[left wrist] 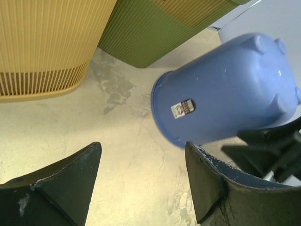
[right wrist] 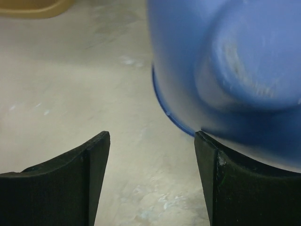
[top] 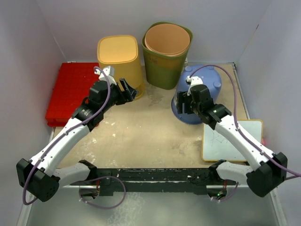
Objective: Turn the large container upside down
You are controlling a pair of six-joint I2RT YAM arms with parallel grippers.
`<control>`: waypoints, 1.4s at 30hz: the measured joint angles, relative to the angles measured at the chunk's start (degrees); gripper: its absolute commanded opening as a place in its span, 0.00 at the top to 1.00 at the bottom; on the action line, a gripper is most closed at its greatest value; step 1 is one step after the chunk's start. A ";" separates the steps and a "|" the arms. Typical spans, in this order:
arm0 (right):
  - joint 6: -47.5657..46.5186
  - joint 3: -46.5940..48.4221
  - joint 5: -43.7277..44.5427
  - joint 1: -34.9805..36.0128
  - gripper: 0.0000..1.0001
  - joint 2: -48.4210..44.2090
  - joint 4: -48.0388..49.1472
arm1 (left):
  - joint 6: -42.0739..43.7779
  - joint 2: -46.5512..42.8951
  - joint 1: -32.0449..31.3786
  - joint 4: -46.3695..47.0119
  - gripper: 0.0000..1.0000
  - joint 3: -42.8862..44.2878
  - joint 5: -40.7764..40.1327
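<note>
The largest container in view is a green ribbed bin [top: 165,70] [left wrist: 155,33]. It stands upright at the back centre with its mouth up and a tan lining inside. Left of it stands a yellow ribbed container [top: 120,59] [left wrist: 47,42], bottom up. To its right a blue bucket [top: 202,92] [left wrist: 225,89] [right wrist: 235,70] rests bottom up with its rim on the table. My left gripper [top: 129,89] [left wrist: 141,150] is open in front of the yellow container, holding nothing. My right gripper [top: 182,101] [right wrist: 151,139] is open at the blue bucket's left side, its fingers well above the rim.
A red studded board [top: 70,89] lies at the left wall. A small whiteboard [top: 233,139] lies at the right, beside the right arm. Pale walls close in the table on three sides. Bare, stained tabletop [top: 146,127] lies between the two arms.
</note>
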 measured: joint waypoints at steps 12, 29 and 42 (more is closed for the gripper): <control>4.37 0.70 2.34 -8.68 0.27 5.88 5.60 | 0.26 -1.53 0.00 -2.23 0.31 -0.66 -1.68; 7.52 -0.31 9.97 -12.22 0.15 23.12 20.85 | 0.46 -3.37 0.00 -3.54 0.30 -1.22 -2.34; 11.63 19.39 13.94 -26.97 0.12 39.10 15.52 | 0.52 -6.01 0.00 -5.51 0.30 -1.53 -3.37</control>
